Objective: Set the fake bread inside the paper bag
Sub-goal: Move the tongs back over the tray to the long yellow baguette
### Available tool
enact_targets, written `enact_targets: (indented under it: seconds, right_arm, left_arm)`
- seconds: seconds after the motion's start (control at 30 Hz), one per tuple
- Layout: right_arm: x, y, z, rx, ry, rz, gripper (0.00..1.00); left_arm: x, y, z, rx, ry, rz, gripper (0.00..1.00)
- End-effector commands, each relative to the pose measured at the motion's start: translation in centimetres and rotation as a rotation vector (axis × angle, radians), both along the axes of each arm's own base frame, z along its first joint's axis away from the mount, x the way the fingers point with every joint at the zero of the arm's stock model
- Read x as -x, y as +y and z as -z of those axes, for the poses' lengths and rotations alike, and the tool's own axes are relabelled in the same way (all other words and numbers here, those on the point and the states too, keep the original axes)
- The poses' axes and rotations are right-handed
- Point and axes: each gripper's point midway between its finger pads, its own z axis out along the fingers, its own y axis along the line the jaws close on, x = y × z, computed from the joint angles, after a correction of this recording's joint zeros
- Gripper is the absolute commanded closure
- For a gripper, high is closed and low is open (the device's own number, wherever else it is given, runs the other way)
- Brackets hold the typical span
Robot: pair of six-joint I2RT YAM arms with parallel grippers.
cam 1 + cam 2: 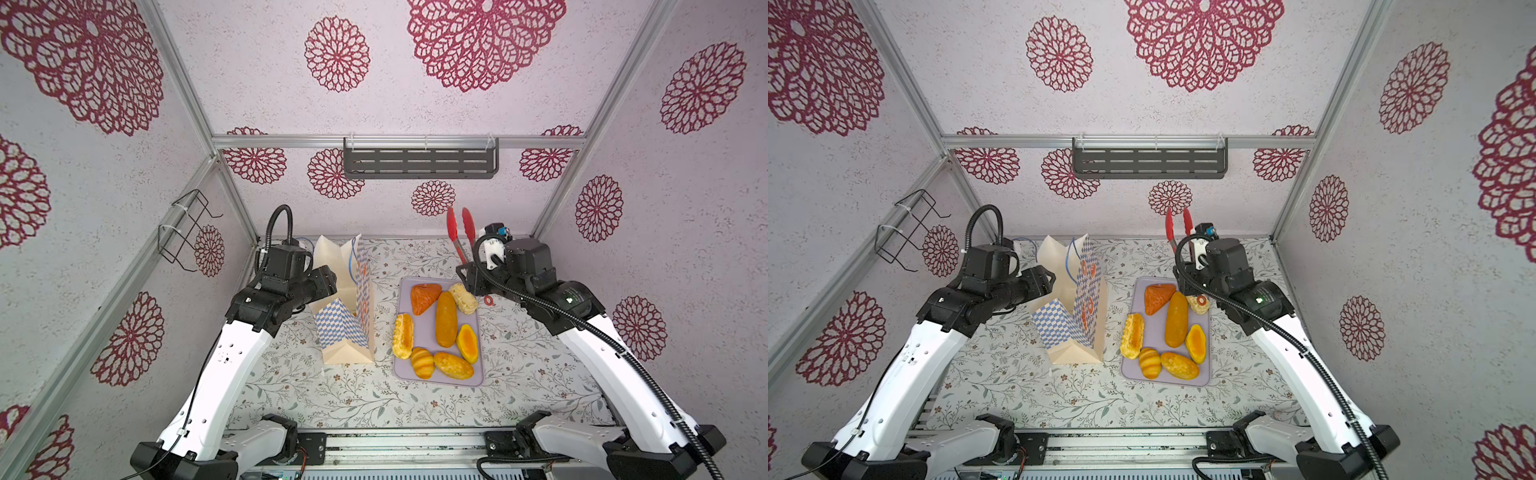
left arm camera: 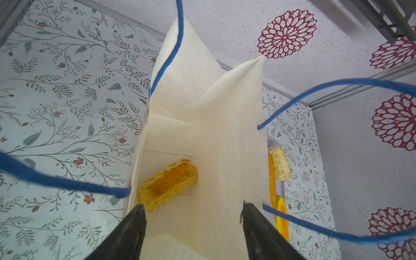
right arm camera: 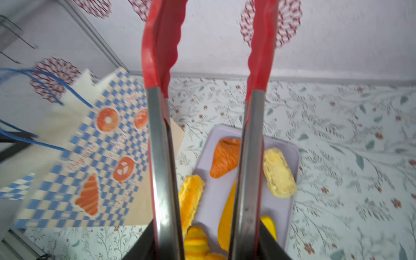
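release is judged done: fake bread (image 2: pixel 167 183) lies in the paper bag (image 2: pixel 225 135) beyond parted, empty left gripper (image 2: pixel 193 209) jaws. next, another loaf (image 1: pixel 446 320) must be pinched with the tongs (image 1: pixel 459 232) clamped in the right gripper (image 1: pixel 469 276).

In both top views we look steeply down from high at the front, over the whole table (image 1: pixel 291 395) to the back wall (image 1: pixel 374 216). Our left wrist camera peers closely into the paper bag (image 2: pixel 225 146). The right wrist camera, blurred, seems to face along the tongs (image 3: pixel 162 157) toward bag and tray (image 3: pixel 284 213), which the top views share.
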Motion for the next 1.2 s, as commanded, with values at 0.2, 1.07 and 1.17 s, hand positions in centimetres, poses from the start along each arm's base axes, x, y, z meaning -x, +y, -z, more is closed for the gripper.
enact_targets:
  seconds: [0.2, 1.07, 1.17]
  right_arm:
    - [2.2, -4.2, 9.1, 0.064, 0.286, 0.112, 0.49]
    - [5.6, -2.3, 17.5, -0.076, 0.693, 0.003, 0.4]
    - [5.9, -2.4, 17.8, -0.06, 0.717, -0.003, 0.38]
  left_arm:
    - [2.7, 2.4, -2.6, -0.049, -0.053, -0.06, 0.1]
    - [5.9, 0.2, -9.6, -0.249, -0.206, -0.007, 0.03]
    - [6.5, 2.0, -9.3, -0.248, -0.206, -0.048, 0.03]
